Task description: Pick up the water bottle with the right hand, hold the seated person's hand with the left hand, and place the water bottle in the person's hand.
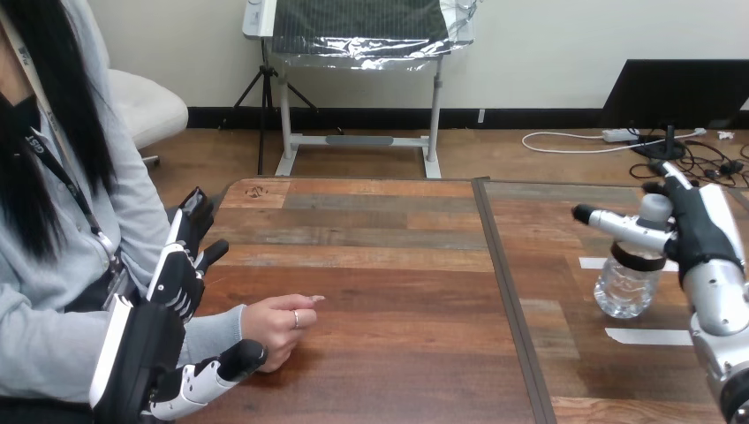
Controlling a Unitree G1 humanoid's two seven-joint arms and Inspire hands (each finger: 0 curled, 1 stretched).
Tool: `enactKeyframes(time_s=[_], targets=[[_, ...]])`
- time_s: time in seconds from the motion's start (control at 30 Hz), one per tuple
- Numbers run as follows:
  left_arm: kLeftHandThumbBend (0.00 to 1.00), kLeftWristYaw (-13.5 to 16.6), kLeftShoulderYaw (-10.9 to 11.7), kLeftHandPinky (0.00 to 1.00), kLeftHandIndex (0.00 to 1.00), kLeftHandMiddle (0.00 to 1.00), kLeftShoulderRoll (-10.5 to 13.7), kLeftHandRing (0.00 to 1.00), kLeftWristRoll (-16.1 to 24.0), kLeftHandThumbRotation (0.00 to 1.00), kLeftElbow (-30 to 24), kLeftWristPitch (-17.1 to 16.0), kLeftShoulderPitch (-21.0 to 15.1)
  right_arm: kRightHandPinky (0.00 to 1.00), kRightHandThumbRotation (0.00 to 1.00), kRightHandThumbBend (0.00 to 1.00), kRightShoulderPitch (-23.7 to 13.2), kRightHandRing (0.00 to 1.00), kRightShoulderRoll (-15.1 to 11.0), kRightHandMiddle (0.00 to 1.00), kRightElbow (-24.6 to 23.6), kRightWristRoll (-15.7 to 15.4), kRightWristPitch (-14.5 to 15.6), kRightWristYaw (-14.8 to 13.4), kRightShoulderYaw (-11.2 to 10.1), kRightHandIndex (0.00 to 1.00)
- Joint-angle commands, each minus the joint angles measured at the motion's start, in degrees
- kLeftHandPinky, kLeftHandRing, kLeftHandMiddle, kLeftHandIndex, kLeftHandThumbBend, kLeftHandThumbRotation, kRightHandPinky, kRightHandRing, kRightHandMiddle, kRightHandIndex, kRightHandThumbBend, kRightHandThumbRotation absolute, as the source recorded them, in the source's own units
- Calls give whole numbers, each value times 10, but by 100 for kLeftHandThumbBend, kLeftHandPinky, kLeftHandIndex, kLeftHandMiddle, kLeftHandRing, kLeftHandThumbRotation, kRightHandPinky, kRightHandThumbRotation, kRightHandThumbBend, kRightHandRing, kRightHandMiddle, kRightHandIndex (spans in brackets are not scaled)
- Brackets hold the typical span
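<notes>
Bottle [624,291] stands on the table [380,291] just under your right robot hand [698,234], not yet lifted; I cannot tell whether that grasp is closed. Your left robot hand [181,269] is released, just beside the person's hand [276,327], not clasping it. The handover is still to do. Tape strips [649,336] lie below the right robot hand; the way across looks free.

Left of the table seam [497,265], the left hand [168,291] is showing black and white. Rightward, the right forearm [720,296] is gleaming silver.
</notes>
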Motion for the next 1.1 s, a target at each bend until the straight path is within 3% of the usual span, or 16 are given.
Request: enactKeyframes(time_s=[0.0,0.27,0.63,0.77,1.07], targets=[[100,0,3,91,99,100,9,99,-6,65,-27,-5,-18,80,33,91,-4,87,13,89,4,-3,5,3,6,95],[100,-5,2,91,99,100,9,99,-12,66,-26,-4,-20,78,33,91,-2,85,17,88,4,-5,-1,4,7,94],[100,-5,3,92,99,100,10,99,-12,65,-29,0,-20,78,41,99,0,84,21,87,4,-3,-6,9,5,94],[100,-6,2,92,99,100,10,99,-12,66,-33,4,-18,80,40,98,0,86,23,88,3,8,-8,22,-4,95],[100,-11,0,92,99,100,10,100,-20,64,-31,5,-23,80,40,98,1,86,25,88,3,5,-15,22,0,95]])
